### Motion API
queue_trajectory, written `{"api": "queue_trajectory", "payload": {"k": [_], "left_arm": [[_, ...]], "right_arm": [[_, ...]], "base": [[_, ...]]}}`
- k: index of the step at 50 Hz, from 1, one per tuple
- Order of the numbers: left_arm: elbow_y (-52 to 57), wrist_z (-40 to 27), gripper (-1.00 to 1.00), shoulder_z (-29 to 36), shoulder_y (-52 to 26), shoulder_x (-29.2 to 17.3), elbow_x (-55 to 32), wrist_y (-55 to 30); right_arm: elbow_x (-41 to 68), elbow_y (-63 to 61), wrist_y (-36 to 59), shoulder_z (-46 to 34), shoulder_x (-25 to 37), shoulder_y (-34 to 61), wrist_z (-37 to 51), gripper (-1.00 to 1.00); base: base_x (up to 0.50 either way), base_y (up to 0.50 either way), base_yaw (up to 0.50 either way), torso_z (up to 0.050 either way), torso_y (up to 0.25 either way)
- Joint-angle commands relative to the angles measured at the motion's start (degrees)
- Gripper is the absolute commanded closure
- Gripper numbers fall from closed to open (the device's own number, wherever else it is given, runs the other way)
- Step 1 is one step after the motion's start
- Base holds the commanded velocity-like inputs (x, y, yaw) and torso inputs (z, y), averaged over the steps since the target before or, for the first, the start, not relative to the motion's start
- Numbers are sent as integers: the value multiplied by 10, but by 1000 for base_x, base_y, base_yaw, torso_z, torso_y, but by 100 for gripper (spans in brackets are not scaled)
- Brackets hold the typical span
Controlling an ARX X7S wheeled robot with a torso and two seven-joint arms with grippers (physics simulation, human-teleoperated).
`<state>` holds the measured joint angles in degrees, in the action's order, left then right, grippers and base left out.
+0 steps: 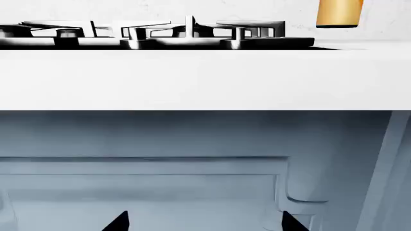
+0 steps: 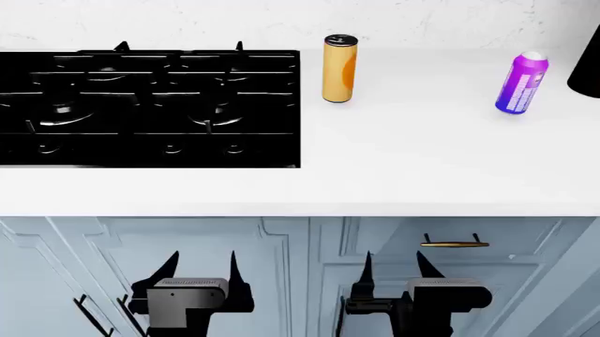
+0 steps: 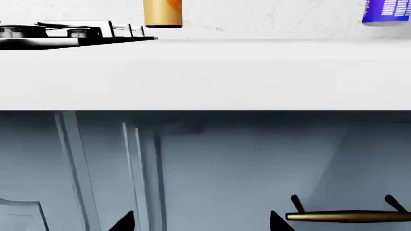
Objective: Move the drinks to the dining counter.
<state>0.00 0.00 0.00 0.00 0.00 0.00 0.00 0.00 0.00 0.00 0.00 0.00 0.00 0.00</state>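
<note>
Two drinks stand upright on the white worktop (image 2: pixel 403 161). The golden-yellow can (image 2: pixel 339 69) with an orange patch is just right of the hob; its lower part shows in the left wrist view (image 1: pixel 339 13) and the right wrist view (image 3: pixel 163 13). The purple-to-blue can (image 2: pixel 521 83) stands farther right, its base showing in the right wrist view (image 3: pixel 386 12). My left gripper (image 2: pixel 201 270) and right gripper (image 2: pixel 394 270) hang below the worktop's front edge, before the cabinet doors, both open and empty. In each wrist view only the fingertips (image 1: pixel 119 222) (image 3: pixel 125 222) show. The dining counter is out of view.
A black gas hob (image 2: pixel 150 105) with raised pan supports fills the worktop's left half. Grey-blue panelled cabinet doors (image 2: pixel 281 260) lie below, with a brass handle (image 2: pixel 454 243) near my right gripper. A dark object (image 2: pixel 589 63) is cut off at the right edge.
</note>
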Motion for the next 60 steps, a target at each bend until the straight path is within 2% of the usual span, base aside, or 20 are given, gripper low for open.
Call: {"api": "queue_trajectory", "payload": {"k": [1,19,21,23,26,28,31,37,38,40,41,44,45,46,48,51,53,56,58,60], "left_arm": [[-8,-34,-100,17,0,-9,25,24],[-13,-64,-100,57,-1,-35,19,24],[14,-71,-100,56,3,-37,23,7],[128,-48,-100,57,27,-49,2,-70],[318,2,-100,42,44,-78,-80,-196],[385,-12,-100,48,52,-88,-63,-238],[428,-12,-100,37,53,-88,-85,-258],[487,-14,-100,21,37,-101,-108,-318],[522,-20,-100,13,-2,-120,-104,-377],[567,-19,-100,-18,-68,-128,-142,-473],[594,-26,-100,-30,-121,-142,-152,-535],[600,-161,-100,-76,-223,-236,-375,-605],[600,-227,-100,-76,-255,-288,-456,-606],[600,-277,-100,-77,-279,-323,-520,-605],[593,-319,-100,-93,-321,-345,-588,-622],[574,-330,-100,-62,-380,-358,-600,-655],[538,-322,-100,-37,-438,-361,-601,-674],[488,-338,-100,-25,-541,-355,-646,-720],[474,-357,-100,-16,-599,-350,-673,-748],[477,-372,-100,-12,-622,-340,-690,-758]], "right_arm": [[8,1,4,-13,9,0,12,-100],[26,-6,18,-47,32,6,43,-100],[34,-65,37,-53,39,-4,35,-100],[25,-139,66,-48,44,-18,51,-100],[29,-278,204,-23,39,-6,84,-100],[8,-348,256,-33,38,-4,108,-100],[-17,-419,360,-54,43,16,121,-100],[27,-505,445,-31,63,62,90,-100],[19,-514,523,-34,84,113,87,-100],[34,-541,555,-26,98,155,64,-100],[28,-554,616,-32,109,198,67,-100],[25,-586,713,-50,125,272,72,-100],[27,-599,740,-53,129,295,75,-100],[42,-600,748,-51,138,307,80,-100],[120,-600,764,-34,170,332,138,-100],[371,-600,839,27,234,417,325,-100],[532,-583,899,84,223,488,369,-100],[744,-510,899,90,261,586,535,-100],[820,-493,893,76,276,617,594,-100],[834,-494,881,75,280,620,603,-100]], "base": [[0,0,0,0,0],[0,0,0,0,0],[0,0,0,0,0],[0,0,0,0,0],[0,0,0,0,0],[0,0,0,0,0],[0,0,0,0,0],[0,0,0,0,0],[0,0,0,0,0],[0,0,0,0,0],[0,0,0,0,0],[0,0,0,0,0],[0,0,0,0,0],[0,0,0,0,0],[0,0,0,0,0],[0,0,0,0,0],[0,0,0,0,0],[0,0,0,0,0],[20,-209,0,0,0],[164,-500,0,0,0]]}}
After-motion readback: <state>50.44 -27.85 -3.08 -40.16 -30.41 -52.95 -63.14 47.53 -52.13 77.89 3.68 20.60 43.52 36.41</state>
